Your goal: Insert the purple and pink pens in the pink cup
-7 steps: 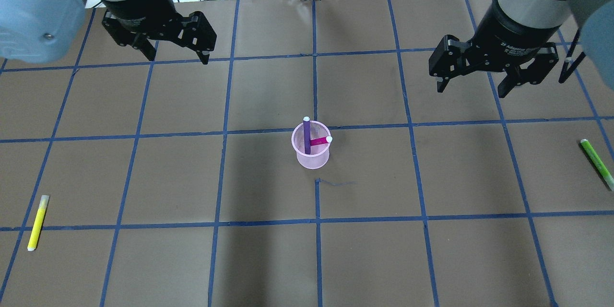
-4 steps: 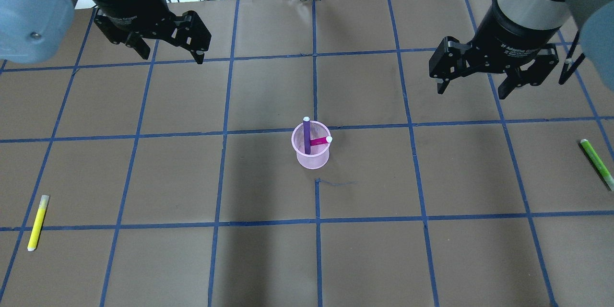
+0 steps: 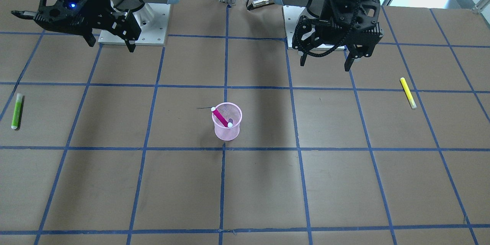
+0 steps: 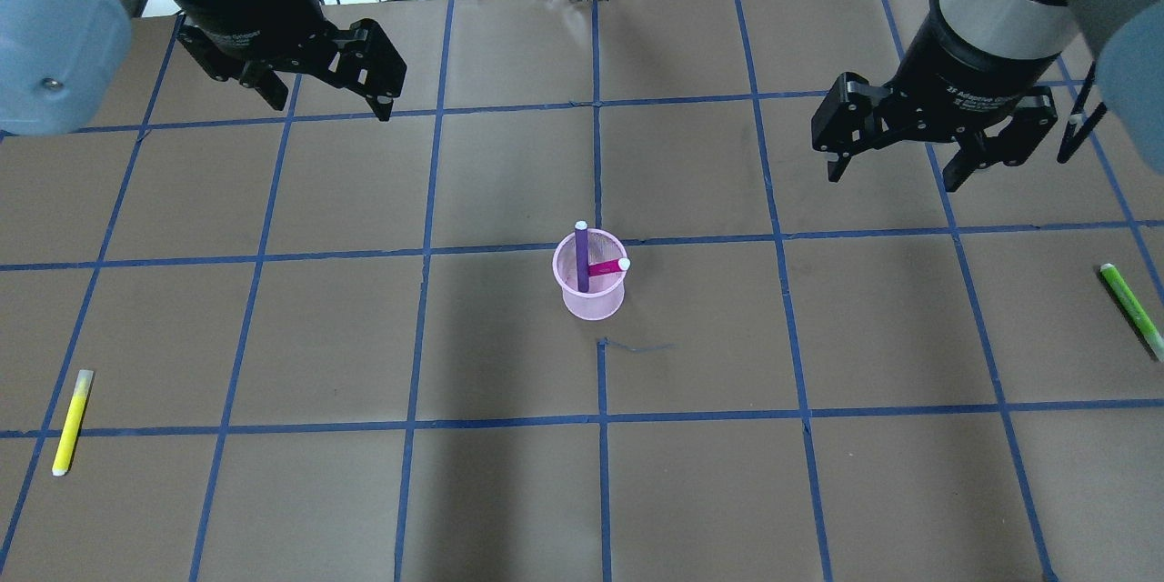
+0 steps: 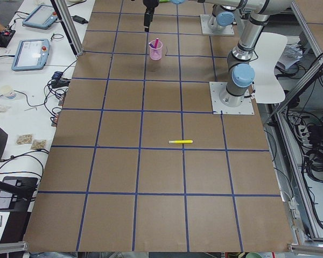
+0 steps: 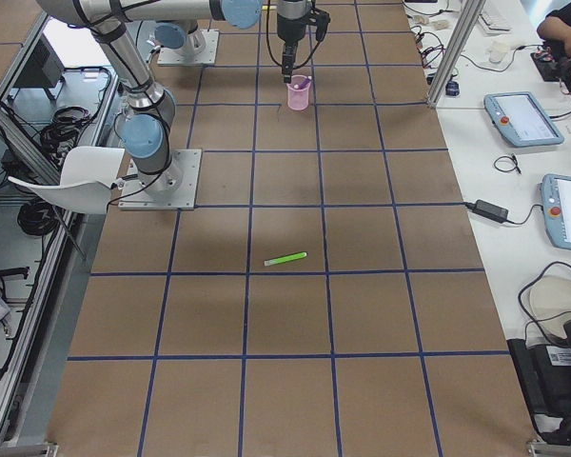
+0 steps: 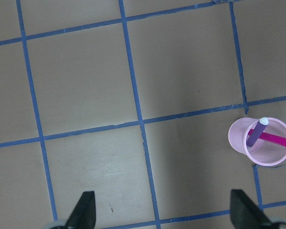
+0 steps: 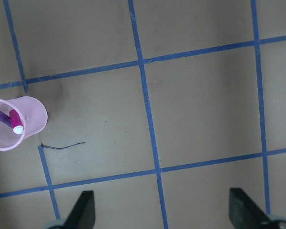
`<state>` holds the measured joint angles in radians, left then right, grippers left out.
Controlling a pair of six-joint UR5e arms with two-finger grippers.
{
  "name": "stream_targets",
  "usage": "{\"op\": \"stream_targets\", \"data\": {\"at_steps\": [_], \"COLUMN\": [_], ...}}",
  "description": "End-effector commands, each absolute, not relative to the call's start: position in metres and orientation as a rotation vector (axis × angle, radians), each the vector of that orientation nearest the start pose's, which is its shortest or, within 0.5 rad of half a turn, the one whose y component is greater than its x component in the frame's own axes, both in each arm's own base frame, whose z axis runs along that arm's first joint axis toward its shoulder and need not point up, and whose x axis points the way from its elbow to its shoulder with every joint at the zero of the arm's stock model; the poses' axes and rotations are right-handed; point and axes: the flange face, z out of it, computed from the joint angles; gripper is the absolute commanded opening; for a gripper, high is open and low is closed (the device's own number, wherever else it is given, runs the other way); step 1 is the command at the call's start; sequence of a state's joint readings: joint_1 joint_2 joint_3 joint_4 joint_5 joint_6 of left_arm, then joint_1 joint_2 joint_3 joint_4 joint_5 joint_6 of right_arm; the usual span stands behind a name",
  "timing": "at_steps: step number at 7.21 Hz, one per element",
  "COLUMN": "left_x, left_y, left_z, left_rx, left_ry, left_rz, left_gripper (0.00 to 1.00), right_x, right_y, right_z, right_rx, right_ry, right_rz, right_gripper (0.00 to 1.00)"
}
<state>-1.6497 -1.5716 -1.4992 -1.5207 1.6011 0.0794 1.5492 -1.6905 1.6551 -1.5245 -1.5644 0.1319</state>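
Brown paper surface [image 4: 364,491] is looking the same as a second ago up close. The yellow pen [image 4: 71,423] and the green pen [image 4: 1131,310] are lying out at the two sides, well apart from everything, and nobody's bothering them.

Moving out to the middle, the pink cup [image 4: 596,305] is standing upright right where it was. The purple pen [image 4: 581,259] is leaning on the far rim and the pink pen [image 4: 607,268] is leaning toward the right rim, both with their tips poking out over the top. Neither one is shifting between frames, so I'm calling both inserts done and the task is basically wrapping up.

Further back is where the only change is happening. The left arm [image 4: 241,9] is drifting a bit: over the last second it's been rising slightly, with only a tiny shift sideways. The right arm [image 4: 991,45] is barely budging. Both sets of jaws are hanging spread wide and carrying nothing, well clear of the cup. To me they're just backing off to a rest pose.
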Motion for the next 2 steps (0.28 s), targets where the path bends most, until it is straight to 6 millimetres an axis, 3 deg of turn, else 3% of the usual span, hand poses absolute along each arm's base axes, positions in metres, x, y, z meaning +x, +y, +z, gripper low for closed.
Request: {"op": "stream_targets", "data": {"at_steps": [1, 2], "left_x": [-0.1689, -0.1655], "left_y": [-0.4861, -0.4868], "left_z": [0.5330, 0.5349], "left_rx": [0.238, 0.228], "left_ry": [3.098, 3.095], "left_rz": [-0.186, -0.162], "left_gripper": [1.00, 1.00], "right_x": [0.1244, 0.1246], "right_y": [-0.4423, -0.4423], "right_z": [0.4973, 0.4973], "right_rx": [0.250, 0.250], "right_ry": [3.126, 3.125], "right_rz": [0.022, 0.022], "right_gripper": [1.00, 1.00]}}
